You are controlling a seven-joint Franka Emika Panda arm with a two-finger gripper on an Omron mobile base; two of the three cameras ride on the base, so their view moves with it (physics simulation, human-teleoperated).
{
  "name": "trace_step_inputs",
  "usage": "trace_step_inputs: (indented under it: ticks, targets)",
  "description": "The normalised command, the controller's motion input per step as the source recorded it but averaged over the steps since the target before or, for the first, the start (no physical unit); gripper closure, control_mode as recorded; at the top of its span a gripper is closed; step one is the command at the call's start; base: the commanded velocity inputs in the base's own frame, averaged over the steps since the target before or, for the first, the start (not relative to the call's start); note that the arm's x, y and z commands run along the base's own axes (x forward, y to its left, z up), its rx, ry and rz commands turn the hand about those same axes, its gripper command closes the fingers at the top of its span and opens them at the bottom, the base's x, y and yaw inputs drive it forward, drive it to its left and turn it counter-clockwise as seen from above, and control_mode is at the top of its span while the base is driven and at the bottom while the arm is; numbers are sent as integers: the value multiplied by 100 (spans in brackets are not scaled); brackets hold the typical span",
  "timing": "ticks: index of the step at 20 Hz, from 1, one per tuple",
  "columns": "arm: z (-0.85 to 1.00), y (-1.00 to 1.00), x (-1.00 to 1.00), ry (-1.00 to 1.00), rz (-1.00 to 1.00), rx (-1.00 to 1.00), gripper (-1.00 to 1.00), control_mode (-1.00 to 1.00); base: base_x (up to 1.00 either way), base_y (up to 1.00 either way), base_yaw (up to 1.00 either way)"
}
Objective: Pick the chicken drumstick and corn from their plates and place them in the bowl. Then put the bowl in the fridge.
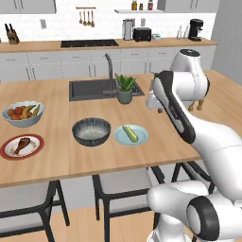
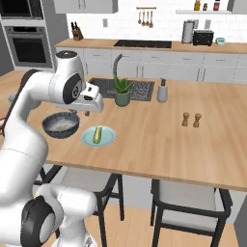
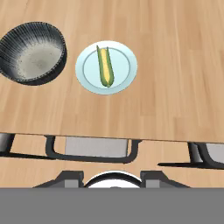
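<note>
Fruit bowl (image 1: 22, 114), potted plant (image 1: 125, 88), perhaps salt-and-pepper shakers (image 2: 191, 119).

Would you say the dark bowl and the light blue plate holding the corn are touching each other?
Apart. The hand view shows bare wood between the bowl and the plate.

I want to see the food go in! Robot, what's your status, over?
Tool above the counter, holding nothing. Corn on blue plate, drumstick on red plate, bowl empty. Path clear, over.
</note>
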Motion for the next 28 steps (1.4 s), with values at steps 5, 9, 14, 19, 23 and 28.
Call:
trace_step_inputs:
  ticks: [5,9,14,19,23,28]
  targets:
    - [-1,3,-59,-2,3,0,-100,-100,0,0,0]
    - [-78,21,-18,0,1,0,-100,-100,0,0,0]
    - [-72,1,56,4,9,0,-100,-100,0,0,0]
    - [-60,0,85,11,11,0,-100,-100,0,0,0]
    - [-47,0,86,15,13,0,-100,-100,0,0,0]
    - [-41,14,79,15,14,0,-100,-100,0,0,0]
